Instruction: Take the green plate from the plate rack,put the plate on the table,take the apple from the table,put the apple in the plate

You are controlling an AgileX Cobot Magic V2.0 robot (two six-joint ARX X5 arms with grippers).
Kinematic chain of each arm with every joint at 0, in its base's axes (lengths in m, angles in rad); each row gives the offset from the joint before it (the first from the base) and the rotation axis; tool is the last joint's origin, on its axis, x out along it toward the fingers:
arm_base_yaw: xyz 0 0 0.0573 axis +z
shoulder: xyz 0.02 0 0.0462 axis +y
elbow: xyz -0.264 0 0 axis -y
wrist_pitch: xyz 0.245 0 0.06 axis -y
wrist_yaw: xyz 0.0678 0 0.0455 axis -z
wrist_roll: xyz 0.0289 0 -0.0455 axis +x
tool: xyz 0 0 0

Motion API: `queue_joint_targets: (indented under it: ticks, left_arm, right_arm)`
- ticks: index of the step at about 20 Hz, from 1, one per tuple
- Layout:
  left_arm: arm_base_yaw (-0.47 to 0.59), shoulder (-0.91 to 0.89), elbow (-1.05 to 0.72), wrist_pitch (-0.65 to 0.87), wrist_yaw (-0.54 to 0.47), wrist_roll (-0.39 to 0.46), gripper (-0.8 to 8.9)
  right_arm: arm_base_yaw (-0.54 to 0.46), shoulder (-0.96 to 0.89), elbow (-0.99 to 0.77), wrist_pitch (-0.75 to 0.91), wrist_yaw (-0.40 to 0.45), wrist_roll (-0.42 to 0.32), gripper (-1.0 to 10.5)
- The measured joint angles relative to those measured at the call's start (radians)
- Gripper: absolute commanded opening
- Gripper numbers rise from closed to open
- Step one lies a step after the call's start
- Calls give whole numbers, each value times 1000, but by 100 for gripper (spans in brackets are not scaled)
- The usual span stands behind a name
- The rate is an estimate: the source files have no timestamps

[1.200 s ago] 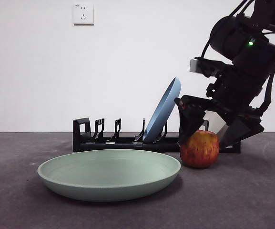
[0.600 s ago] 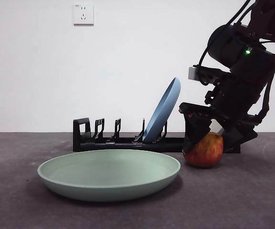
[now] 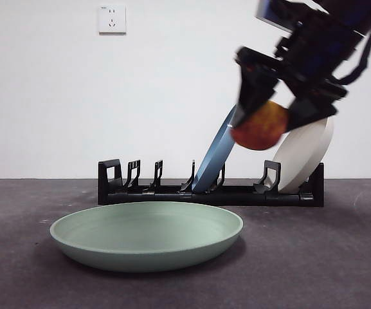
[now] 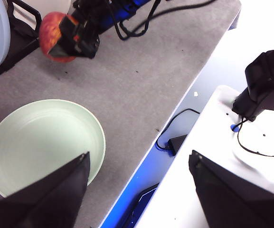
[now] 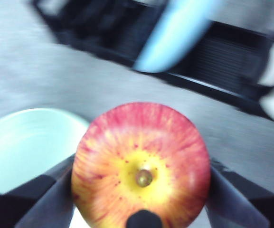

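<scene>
The green plate (image 3: 146, 235) lies flat on the dark grey table (image 3: 326, 264), in front of the black plate rack (image 3: 172, 190). My right gripper (image 3: 262, 125) is shut on the apple (image 3: 260, 127) and holds it in the air, above the rack and to the right of the plate. In the right wrist view the apple (image 5: 141, 166) fills the space between the jaws, with the plate (image 5: 18, 147) below at one side. My left gripper (image 4: 137, 166) is open and empty, high above the plate (image 4: 39, 142); that view also shows the apple (image 4: 53, 33).
A blue plate (image 3: 218, 153) and a beige plate (image 3: 304, 154) lean in the rack's slots. A wall socket (image 3: 112, 18) is on the white wall. The table's edge (image 4: 174, 114) runs past the plate, with cables and a white surface beyond.
My right gripper closed on the apple at the table, then lifted it well above the rack and slightly left. The beige plate behind it now shows.
</scene>
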Motion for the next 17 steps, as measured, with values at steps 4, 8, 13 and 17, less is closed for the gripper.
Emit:
queue_joint_targets:
  ticks: [4, 8, 13, 17]
  left_arm:
    - [0, 0, 0, 0, 0, 0, 349]
    - [0, 0, 0, -7, 0, 0, 349]
    - [-1, 0, 0, -22, 0, 0, 349]
    - [-1, 0, 0, -22, 0, 0, 349]
  right_arm:
    - [146, 45, 0, 28, 4, 36, -17]
    - [256, 139, 0, 70, 7, 41, -18]
    - [302, 243, 0, 63, 62, 43, -17]
    - [328, 262, 0, 63, 82, 42, -17]
